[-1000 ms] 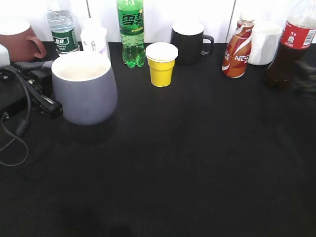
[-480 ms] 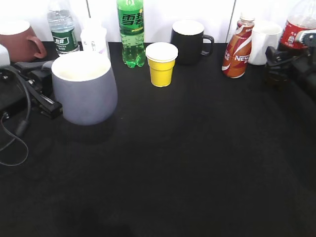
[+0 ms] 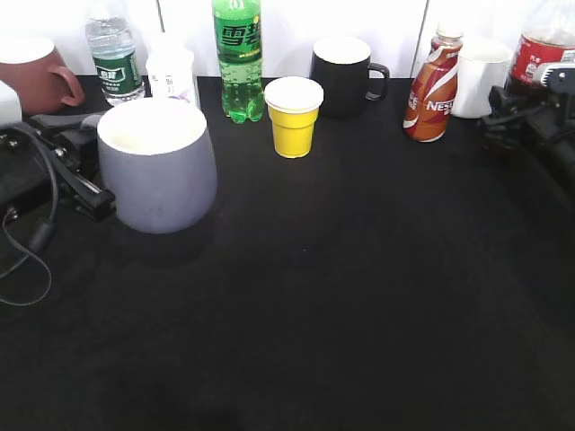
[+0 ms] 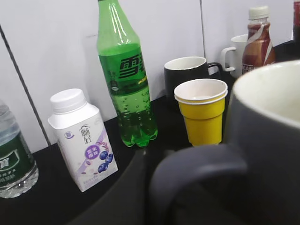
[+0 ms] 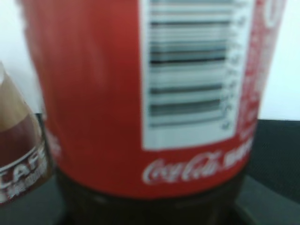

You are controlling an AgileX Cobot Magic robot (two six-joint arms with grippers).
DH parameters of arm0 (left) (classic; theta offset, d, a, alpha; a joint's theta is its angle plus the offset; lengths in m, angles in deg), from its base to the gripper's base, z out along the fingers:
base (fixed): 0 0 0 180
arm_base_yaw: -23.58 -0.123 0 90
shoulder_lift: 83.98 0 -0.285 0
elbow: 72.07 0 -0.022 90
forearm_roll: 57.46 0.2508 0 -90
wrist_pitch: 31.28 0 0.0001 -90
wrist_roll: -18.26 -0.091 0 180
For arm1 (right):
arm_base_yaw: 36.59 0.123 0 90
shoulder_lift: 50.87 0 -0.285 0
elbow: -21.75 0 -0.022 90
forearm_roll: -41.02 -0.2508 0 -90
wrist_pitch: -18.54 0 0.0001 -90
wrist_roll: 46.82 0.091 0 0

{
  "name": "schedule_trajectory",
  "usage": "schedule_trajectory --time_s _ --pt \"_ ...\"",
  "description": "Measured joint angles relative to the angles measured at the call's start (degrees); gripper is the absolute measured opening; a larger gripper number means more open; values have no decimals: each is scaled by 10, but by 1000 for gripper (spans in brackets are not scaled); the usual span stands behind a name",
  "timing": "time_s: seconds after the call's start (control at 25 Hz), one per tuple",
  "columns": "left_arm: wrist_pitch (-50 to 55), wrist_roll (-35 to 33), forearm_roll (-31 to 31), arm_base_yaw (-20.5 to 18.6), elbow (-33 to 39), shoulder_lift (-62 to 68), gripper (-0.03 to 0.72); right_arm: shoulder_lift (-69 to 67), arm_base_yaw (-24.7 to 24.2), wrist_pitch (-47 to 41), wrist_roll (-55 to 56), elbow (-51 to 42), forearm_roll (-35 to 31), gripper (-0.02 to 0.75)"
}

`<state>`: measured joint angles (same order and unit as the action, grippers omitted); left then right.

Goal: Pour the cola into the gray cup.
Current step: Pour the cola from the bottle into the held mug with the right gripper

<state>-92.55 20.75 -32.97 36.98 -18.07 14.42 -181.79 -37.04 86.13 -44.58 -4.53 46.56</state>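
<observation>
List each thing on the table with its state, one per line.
Cola: upright, right gripper at it.
Gray cup: upright, empty, left gripper at its handle.
Yellow cup: upright.
Green bottle: upright.
Black mug: upright.
Milk carton: capped.

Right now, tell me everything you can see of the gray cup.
The gray cup is a wide, matte blue-gray mug, ceramic by its look, with a white interior and a loop handle. It is held upright above the black table at the left, and no liquid shows inside. The left tool's black body sits against its handle side; the grip itself is hidden.
</observation>
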Motion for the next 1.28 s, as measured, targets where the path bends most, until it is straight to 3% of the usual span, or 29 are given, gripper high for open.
schedule_trajectory --time_s 0.08,0.24,0.4,0.52,0.6,0.68,0.84,1.04,1.28 --pt "0 0 0 0 0 0 49 52 0 -14 0 -39 14 393" --pt "0 0 1 0 0 0 49 200 8 -13 0 -87 144 393" --pt "-2 29 34 5 0 0 48 273 126 -40 -3 -88 159 393" --pt "-10 33 61 12 0 0 48 273 217 -87 -97 -88 167 392" --pt "-12 34 86 14 0 0 48 269 242 -108 -176 -87 171 387" --pt "-14 34 122 15 0 0 48 247 245 -113 -241 -73 183 387" --pt "-14 34 127 15 0 0 48 235 245 -111 -386 -69 205 387" --pt "-14 35 137 15 0 0 48 235 245 -95 -404 -66 262 387" --pt "-44 60 182 15 0 0 48 235 245 -87 -491 -64 278 386"
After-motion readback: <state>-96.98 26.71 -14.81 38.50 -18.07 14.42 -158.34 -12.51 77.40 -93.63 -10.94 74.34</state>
